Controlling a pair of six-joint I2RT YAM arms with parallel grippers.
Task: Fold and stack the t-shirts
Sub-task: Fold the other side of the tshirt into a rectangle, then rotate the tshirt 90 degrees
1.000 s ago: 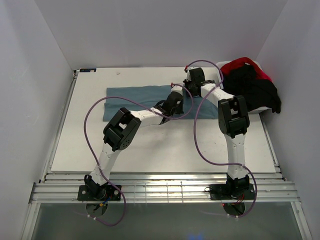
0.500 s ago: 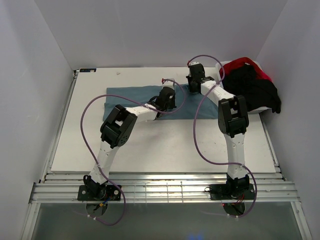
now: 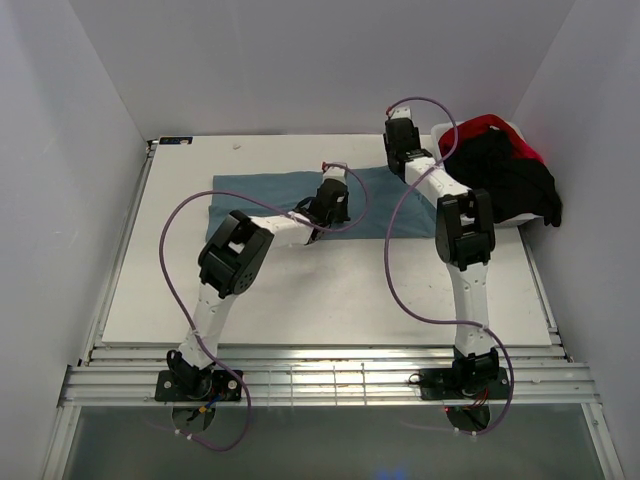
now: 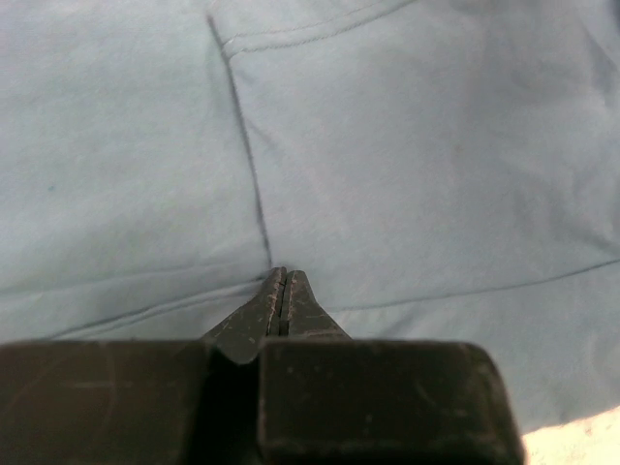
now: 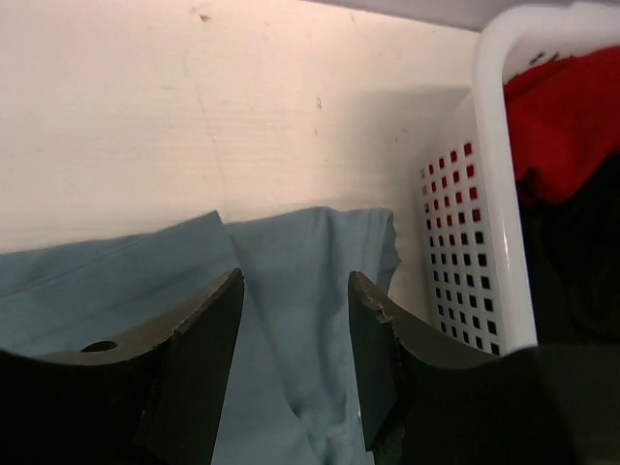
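Observation:
A teal-blue t-shirt lies spread flat across the far half of the table. My left gripper is down on its middle. In the left wrist view its jaws are shut, pressing on the cloth where three creases meet. My right gripper is open and holds nothing. It hovers over the shirt's far right corner, just beside the tub. In the top view that gripper sits near the table's back edge. A red t-shirt and a black t-shirt are heaped in the tub.
The white perforated tub stands at the back right of the white table, its rim close to my right wrist. White walls close in the back and both sides. Purple cables loop off both arms.
My right gripper has opened, let go of the shirt's corner and drawn back toward the far edge. The left gripper slid a little left, still shut. The shirt reaches as far right as before.

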